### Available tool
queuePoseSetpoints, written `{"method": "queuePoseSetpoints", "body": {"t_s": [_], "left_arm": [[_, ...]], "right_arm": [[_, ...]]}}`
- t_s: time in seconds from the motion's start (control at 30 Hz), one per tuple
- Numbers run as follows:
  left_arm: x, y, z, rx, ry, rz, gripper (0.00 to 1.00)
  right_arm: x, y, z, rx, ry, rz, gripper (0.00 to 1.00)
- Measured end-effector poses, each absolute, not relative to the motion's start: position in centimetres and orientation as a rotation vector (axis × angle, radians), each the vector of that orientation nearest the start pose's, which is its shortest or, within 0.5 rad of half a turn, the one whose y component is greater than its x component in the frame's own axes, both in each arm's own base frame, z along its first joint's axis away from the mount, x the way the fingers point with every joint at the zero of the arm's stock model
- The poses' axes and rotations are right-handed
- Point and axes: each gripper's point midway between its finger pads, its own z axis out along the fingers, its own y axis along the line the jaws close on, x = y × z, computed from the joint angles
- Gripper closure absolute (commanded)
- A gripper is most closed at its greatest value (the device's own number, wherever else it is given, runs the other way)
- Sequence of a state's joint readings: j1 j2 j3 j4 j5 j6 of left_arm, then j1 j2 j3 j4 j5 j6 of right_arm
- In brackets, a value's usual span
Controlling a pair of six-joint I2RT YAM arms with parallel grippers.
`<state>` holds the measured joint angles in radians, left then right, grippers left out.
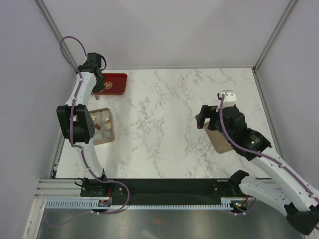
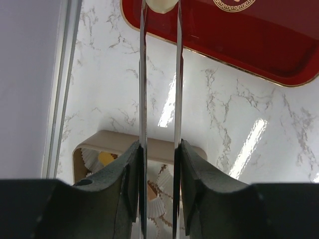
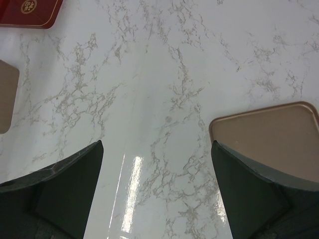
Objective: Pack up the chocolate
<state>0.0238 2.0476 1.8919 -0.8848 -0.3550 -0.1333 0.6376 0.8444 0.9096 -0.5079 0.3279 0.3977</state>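
- Left gripper [image 1: 98,90]: reaching over the red tray [image 2: 249,40] at the far left of the marble table [image 1: 169,109]. Its thin fingers [image 2: 143,74] are standing close together and pinching a cream-white chocolate piece [image 2: 160,4] at their tips.
- Cream-white chocolate piece: held in the air over the tray's near edge, not resting on the tray.
- Box [image 1: 110,130]: lying near the tray, lined with white paper cups [image 2: 155,206] and holding other chocolate pieces [image 1: 104,118].
- Right gripper [image 3: 157,144]: hanging over bare marble with its fingers spread wide, gripping nothing.
- Lid [image 3: 269,139]: lying flat just beside the right gripper.
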Motion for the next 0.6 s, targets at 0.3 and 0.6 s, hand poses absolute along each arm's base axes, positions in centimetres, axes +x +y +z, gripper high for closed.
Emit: {"method": "queuePoseSetpoints", "body": {"t_s": [0.3, 0.6], "left_arm": [[41.3, 5.7, 20.2, -0.352, 2.458, 0.339, 0.61], [30.0, 3.5, 20.3, -0.373, 2.536, 0.205, 0.61]], "right_arm": [[24.8, 14.0, 25.0, -0.045, 1.983, 0.392, 0.02], [23.4, 14.4, 25.1, -0.079, 1.968, 0.463, 0.02]]}}
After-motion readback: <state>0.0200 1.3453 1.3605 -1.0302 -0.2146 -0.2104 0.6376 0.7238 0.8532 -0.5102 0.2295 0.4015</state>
